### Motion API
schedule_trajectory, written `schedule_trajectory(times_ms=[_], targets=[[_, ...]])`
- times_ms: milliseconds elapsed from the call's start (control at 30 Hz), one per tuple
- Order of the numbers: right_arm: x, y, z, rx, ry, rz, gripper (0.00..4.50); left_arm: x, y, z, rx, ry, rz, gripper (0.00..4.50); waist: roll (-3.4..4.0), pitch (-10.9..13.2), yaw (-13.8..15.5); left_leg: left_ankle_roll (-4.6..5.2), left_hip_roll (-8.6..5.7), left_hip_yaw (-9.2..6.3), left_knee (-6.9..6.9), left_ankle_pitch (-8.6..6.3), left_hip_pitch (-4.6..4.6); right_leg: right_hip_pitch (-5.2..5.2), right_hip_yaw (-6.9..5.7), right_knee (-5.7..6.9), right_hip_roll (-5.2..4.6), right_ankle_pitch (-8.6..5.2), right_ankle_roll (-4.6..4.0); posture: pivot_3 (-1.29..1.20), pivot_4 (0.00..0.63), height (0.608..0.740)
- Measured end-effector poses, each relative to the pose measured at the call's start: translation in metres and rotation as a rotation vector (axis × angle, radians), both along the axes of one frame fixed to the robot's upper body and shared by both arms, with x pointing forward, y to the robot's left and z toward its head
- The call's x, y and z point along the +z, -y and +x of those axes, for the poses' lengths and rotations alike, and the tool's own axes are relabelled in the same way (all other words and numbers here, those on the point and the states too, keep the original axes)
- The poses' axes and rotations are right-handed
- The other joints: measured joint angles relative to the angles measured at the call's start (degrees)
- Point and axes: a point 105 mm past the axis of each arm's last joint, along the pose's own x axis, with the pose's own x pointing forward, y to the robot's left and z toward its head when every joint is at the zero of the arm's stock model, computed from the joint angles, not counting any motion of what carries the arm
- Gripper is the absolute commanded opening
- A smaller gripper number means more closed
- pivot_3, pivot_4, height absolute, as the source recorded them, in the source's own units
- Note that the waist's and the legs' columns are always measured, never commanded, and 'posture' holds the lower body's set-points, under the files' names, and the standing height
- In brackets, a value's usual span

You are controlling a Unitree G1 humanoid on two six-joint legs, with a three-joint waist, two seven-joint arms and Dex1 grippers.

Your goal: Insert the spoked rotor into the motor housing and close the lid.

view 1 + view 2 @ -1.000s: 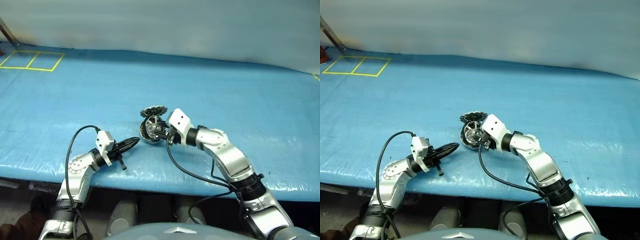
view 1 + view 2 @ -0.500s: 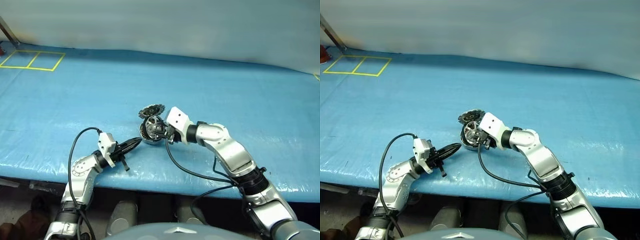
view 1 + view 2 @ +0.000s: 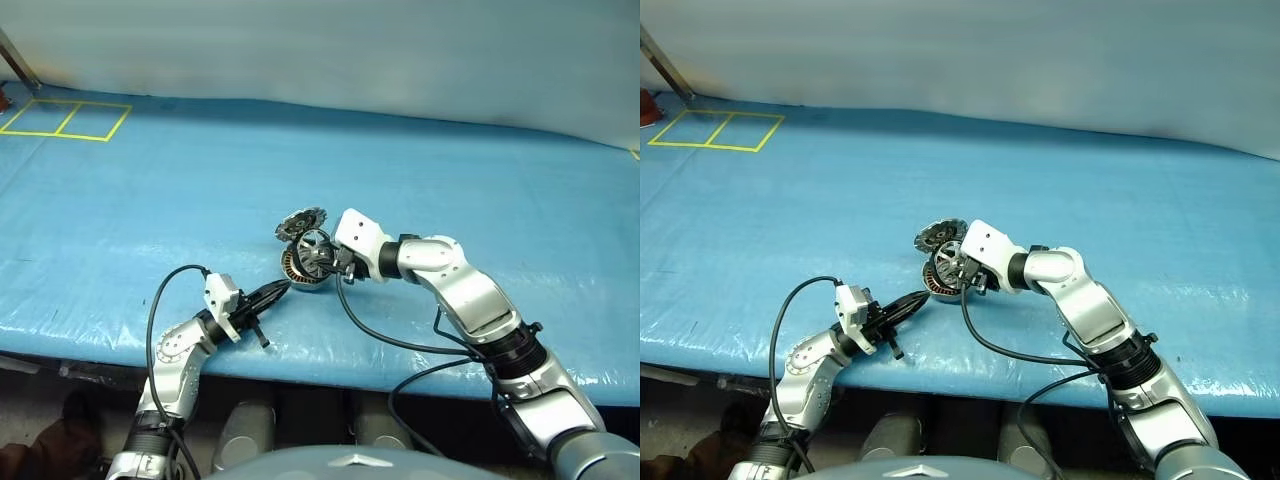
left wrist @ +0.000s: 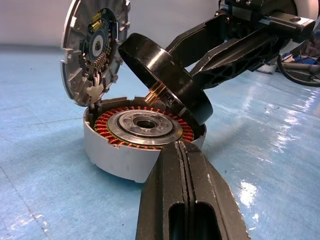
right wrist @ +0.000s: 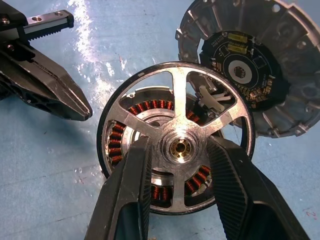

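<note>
Toward the near edge of the desk (image 3: 480, 180), which is covered in a glossy, crinkled blue sheet, I see my left pincer (image 3: 283, 288) with its tapered black fingers pressed together, holding nothing, the tip just beside the motor housing (image 4: 131, 159). No brand or label is readable from here; the only marks I can make out are yellow taped squares (image 3: 62, 120) at the far left corner of the sheet. That housing is a low round cup of matte silver-grey metal sitting flat on the sheet, with a ring of copper-orange windings around a pale machined centre. Its lid (image 5: 257, 65) stands open behind the cup, a ribbed grey disc carrying a round dark circuit board with small gold contacts. My right pincer (image 5: 180, 172) is pinching the spoked rotor (image 5: 175, 150) at its hub, one ridged black finger on each side. This wheel is bright polished metal with a thin rim and flat spokes, dark on its outer band, held tilted just above the open cup.
</note>
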Motion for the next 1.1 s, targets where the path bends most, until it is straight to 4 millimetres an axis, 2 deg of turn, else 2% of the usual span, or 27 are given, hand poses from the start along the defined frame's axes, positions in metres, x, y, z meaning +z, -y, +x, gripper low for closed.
schedule_trajectory(times_ms=[467, 600, 767, 800, 1100], targets=[[-0.0015, -0.0052, -0.0011, 0.033, -0.001, -0.037, 1.58, -0.0071, -0.0014, -0.0061, 0.031, -0.020, -0.006, 0.00, 0.00, 0.0, 0.0, 0.00, 0.00, 0.00, 0.00, 0.00, 0.01, 0.00, 0.00, 0.00, 0.00, 0.00, 0.00, 0.00, 0.150, 0.740], [-0.0059, -0.0055, -0.0017, 0.035, -0.019, -0.057, 2.66, -0.0072, -0.0014, -0.0061, 0.035, -0.020, -0.007, 0.00, 0.00, 0.0, 0.0, 0.00, 0.01, 0.00, 0.00, 0.00, 0.01, 0.00, -0.01, 0.00, 0.00, 0.00, 0.00, 0.00, 0.150, 0.740], [-0.0105, -0.0056, -0.0003, 0.023, -0.031, -0.062, 4.34, -0.0074, -0.0019, -0.0062, 0.040, -0.019, -0.007, 0.00, 0.01, 0.0, 0.0, 0.00, 0.01, 0.00, 0.00, 0.00, 0.01, -0.01, 0.00, 0.01, 0.00, 0.00, 0.00, 0.00, 0.150, 0.740], [-0.0106, -0.0063, 0.0000, 0.020, -0.030, -0.059, 4.46, -0.0074, -0.0020, -0.0062, 0.040, -0.019, -0.007, 0.00, 0.01, 0.0, 0.0, 0.00, 0.01, 0.00, 0.00, 0.00, 0.01, -0.01, 0.00, 0.01, 0.00, 0.00, 0.00, 0.00, 0.150, 0.740], [-0.0018, -0.0074, -0.0001, -0.006, -0.012, 0.008, 4.46, -0.0073, -0.0038, -0.0058, 0.039, -0.017, 0.003, 0.00, 0.01, 0.0, 0.0, 0.00, 0.01, 0.00, 0.00, 0.00, 0.01, -0.01, -0.01, 0.02, 0.01, 0.00, 0.00, 0.00, 0.150, 0.740]])
